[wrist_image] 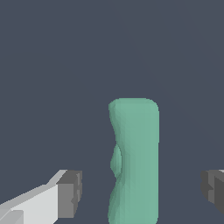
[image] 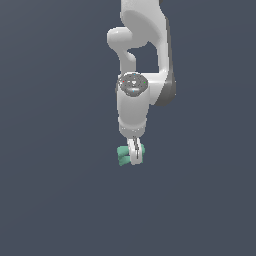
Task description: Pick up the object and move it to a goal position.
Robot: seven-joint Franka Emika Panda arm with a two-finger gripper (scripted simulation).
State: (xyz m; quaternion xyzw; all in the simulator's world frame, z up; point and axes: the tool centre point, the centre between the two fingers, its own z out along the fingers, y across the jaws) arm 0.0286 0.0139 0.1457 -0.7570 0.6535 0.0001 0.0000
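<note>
We see the pincer (wrist_image: 141,192) spread wide, its 2 grey pads (wrist_image: 70,192) on either side of the teal object (wrist_image: 133,162), a gap on each side, no contact. In the exterior view the white arm (image: 134,107) hangs vertical, wrist pointing straight down, fingertips level with the object (image: 123,155) on the table (image: 50,200).

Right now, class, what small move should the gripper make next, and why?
Probably close the gripper. In the wrist view the teal-green block sits between the two open fingers, with gaps on both sides, so nothing grips it yet.
</note>
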